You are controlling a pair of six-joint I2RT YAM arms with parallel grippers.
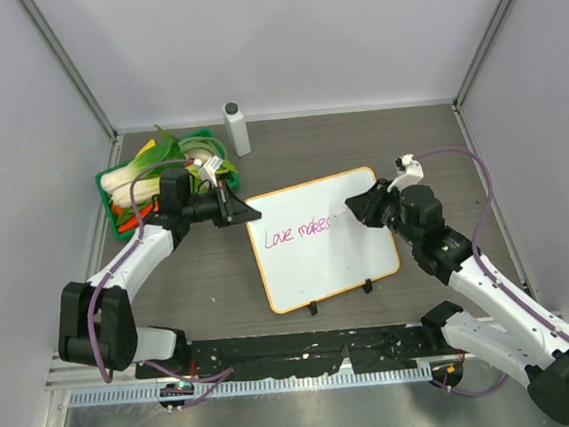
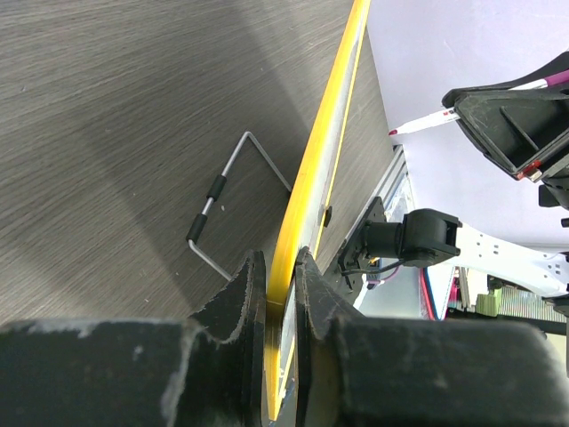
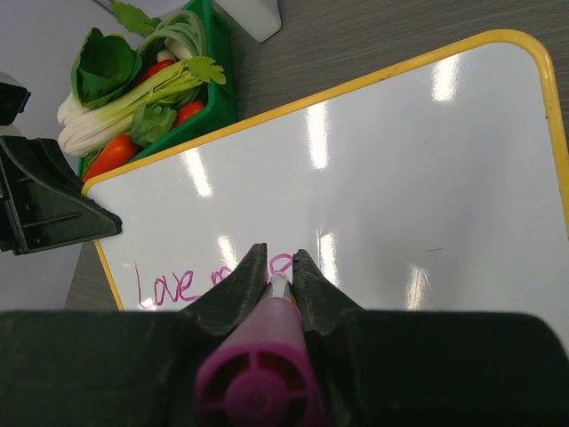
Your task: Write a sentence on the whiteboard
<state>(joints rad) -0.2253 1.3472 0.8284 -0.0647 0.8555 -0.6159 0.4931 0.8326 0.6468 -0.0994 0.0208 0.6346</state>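
**Grey tabletop — writing half done**

Near its middle lies the whiteboard, far-left corner pinched by the left gripper. Opposite, the right gripper is clamped on a pink marker, tip at the end of the sentence, which reads "Love makes". Risk — should the corner pinch slip under pen pressure, the board shifts and later words skew.

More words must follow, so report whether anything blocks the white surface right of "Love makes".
Nothing visible does. The orange-framed white whiteboard is bare right of the magenta cursive sentence, where the right pincer holds the magenta marker. The left pincer clamps the board's far-left corner, away from the writing.
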